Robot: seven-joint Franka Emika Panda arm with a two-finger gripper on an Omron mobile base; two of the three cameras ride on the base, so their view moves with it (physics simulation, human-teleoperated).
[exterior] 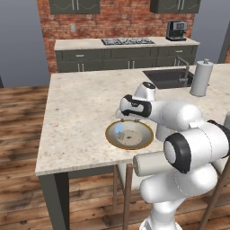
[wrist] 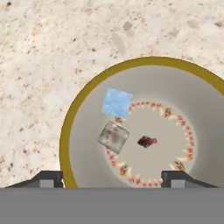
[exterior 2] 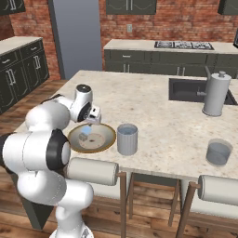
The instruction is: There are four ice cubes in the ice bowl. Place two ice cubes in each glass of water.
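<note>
The ice bowl (wrist: 70,131) sits on the speckled desk (wrist: 43,52), spreading over the lower right of the hand view, its golden rim curving from the bottom edge up and round to the right edge; inside it, left of centre, lies one light-blue ice cube (wrist: 117,103), and just below it, corner almost touching corner, a greyer, clearer ice cube (wrist: 113,136); a small dark red mark sits at the middle of the bowl's floor inside a ring of small orange marks. The gripper (wrist: 113,179) hangs over the bowl with its two dark fingertips (wrist: 46,179) spread wide at the bottom of the frame, nothing between them.

In the left base view the bowl (exterior: 110,134) lies at the centre, near the desk's front edge, a blue cube (exterior: 119,129) at its left side; the gripper hangs just above its far rim.

In the right base view the bowl (exterior 2: 109,135) is left of centre; just to its right stands one glass of water (exterior 2: 127,139); the other glass (exterior 2: 219,153) stands well apart, at the right; a tall white cylinder (exterior 2: 216,94) stands beside the sink (exterior 2: 186,90), upper right.
</note>
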